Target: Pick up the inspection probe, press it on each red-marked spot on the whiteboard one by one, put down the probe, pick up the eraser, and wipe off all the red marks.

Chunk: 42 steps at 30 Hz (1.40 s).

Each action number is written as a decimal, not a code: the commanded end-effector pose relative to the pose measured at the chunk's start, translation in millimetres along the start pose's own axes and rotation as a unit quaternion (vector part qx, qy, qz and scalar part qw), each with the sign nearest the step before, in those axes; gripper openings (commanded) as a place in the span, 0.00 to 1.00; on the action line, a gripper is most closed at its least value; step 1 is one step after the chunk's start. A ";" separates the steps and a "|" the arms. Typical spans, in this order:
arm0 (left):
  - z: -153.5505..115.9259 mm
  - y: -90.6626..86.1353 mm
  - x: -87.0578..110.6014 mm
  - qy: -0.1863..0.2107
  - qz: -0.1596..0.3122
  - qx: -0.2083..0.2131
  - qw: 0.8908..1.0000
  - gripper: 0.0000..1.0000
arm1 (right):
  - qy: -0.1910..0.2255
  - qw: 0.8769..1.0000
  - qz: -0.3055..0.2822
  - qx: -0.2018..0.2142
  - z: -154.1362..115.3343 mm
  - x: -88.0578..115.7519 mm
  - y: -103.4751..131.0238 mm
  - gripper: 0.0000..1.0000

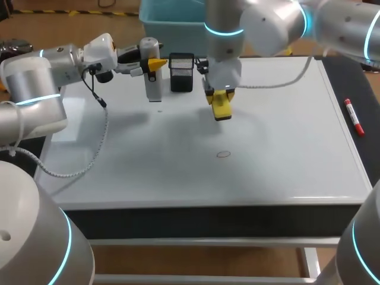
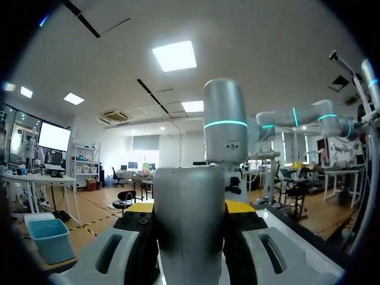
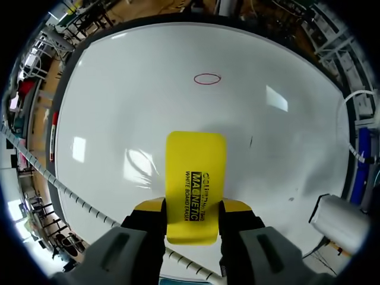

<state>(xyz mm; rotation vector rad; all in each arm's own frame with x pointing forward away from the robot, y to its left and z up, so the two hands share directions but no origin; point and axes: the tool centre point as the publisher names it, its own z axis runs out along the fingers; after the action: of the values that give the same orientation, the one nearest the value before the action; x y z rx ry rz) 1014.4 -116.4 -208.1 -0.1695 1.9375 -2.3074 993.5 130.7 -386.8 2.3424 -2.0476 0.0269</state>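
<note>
Centrally, right hand [image 1: 221,102] clasping eraser [image 3: 195,178], red circle [image 1: 223,154] amid whiteboard [image 1: 285,148]

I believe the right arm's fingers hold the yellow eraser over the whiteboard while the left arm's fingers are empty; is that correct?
Not quite: the left arm's fingers are not empty; the left wrist view shows them shut on the probe. The right arm's fingers do hold the yellow eraser over the whiteboard.

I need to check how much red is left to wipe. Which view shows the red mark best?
The right wrist view: the red mark is a clear oval outline on the whiteboard, ahead of the eraser. The head view shows the mark small and faint. The left wrist view misses it.
</note>
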 end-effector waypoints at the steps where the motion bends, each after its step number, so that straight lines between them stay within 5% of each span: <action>1: 0.7 -0.5 -0.3 0.000 0.001 0.001 1.000 0.00 | -0.008 1.000 0.000 -0.001 5.5 5.4 -3.0 0.00; 28: 0.7 -0.5 -0.3 0.000 0.001 0.001 1.000 0.00 | -0.012 1.000 0.022 -0.018 37.2 19.5 -5.7 0.00; 42: 0.7 -0.5 -0.3 0.000 0.001 0.001 1.000 0.00 | -0.002 0.997 0.068 -0.034 49.9 66.7 -1.1 0.00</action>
<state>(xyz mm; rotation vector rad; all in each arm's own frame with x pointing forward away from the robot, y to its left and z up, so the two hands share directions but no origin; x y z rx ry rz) 1014.4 -116.4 -208.1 -0.1697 1.9374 -2.3074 1003.4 74.6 -431.5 2.1566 -2.1683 -0.0409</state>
